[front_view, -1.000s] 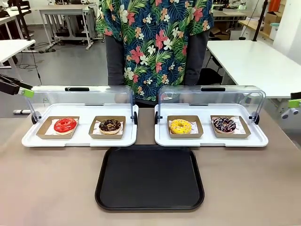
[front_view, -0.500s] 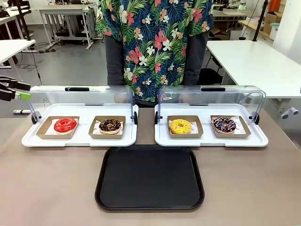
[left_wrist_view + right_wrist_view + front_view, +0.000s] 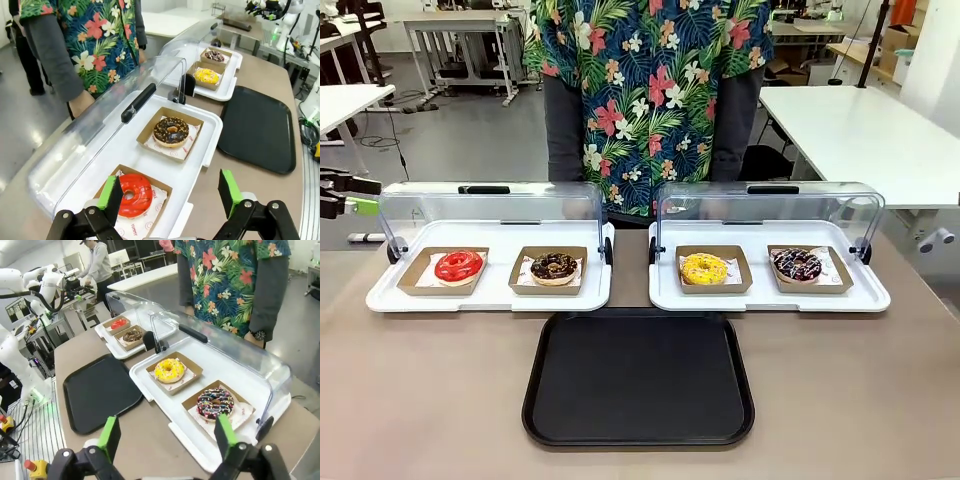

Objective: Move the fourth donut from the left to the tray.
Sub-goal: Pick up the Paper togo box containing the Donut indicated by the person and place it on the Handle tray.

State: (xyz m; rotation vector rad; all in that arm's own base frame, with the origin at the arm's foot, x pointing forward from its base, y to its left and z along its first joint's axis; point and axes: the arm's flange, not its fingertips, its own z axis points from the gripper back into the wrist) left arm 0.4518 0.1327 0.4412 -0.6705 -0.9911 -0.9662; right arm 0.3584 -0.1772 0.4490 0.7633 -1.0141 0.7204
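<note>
The fourth donut [image 3: 797,264], dark chocolate with white drizzle and coloured specks, sits in its brown holder at the right end of the right white display tray [image 3: 769,298]. It lies just ahead of my right gripper [image 3: 167,437], which is open and holds nothing; the donut [image 3: 216,403] is slightly right of centre there. The black tray [image 3: 638,378] lies bare at the table's front middle. My left gripper [image 3: 170,195] is open above the left display tray's near end, and its green tip [image 3: 360,203] pokes in at the left edge of the front view.
A red donut [image 3: 458,266] and a crumb-topped chocolate donut [image 3: 554,267] sit in the left display tray, and a yellow donut [image 3: 704,268] sits beside the fourth one. Both clear lids [image 3: 770,205] stand raised behind. A person in a floral shirt [image 3: 650,90] stands at the far side.
My left gripper has drawn back toward the left edge of the front view. The green tip of my right gripper at the right edge has left that view.
</note>
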